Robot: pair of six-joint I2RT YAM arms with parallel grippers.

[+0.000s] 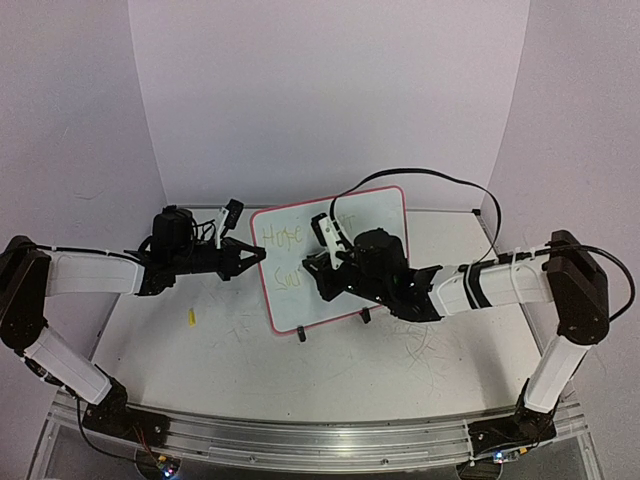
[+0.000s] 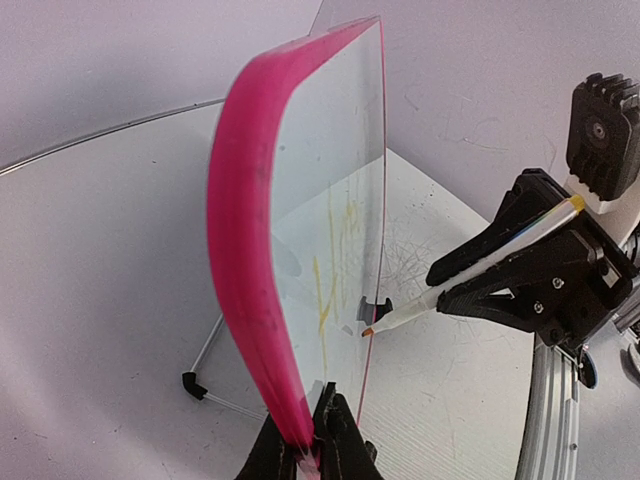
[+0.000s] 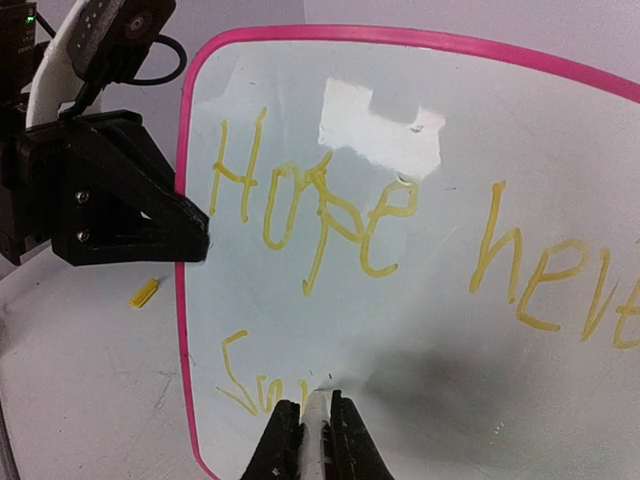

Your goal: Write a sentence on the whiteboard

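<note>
Whiteboard [image 1: 385, 205] stands mid-frame in the top view, its left edge clamped by the left gripper [image 1: 260, 255]. Right gripper [image 3: 315, 402] pinches the marker [image 2: 470, 275], tip at the lower line. Sentence [image 3: 320, 215]: top line looks written, second line has only its first letters. I judge roughly half remains.

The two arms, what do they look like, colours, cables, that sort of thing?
The left arm and right arm have white tubular links and chunky black joints. The left gripper and right gripper are black, angular, with visible screws. A thin black cable loops behind the right arm.
</note>
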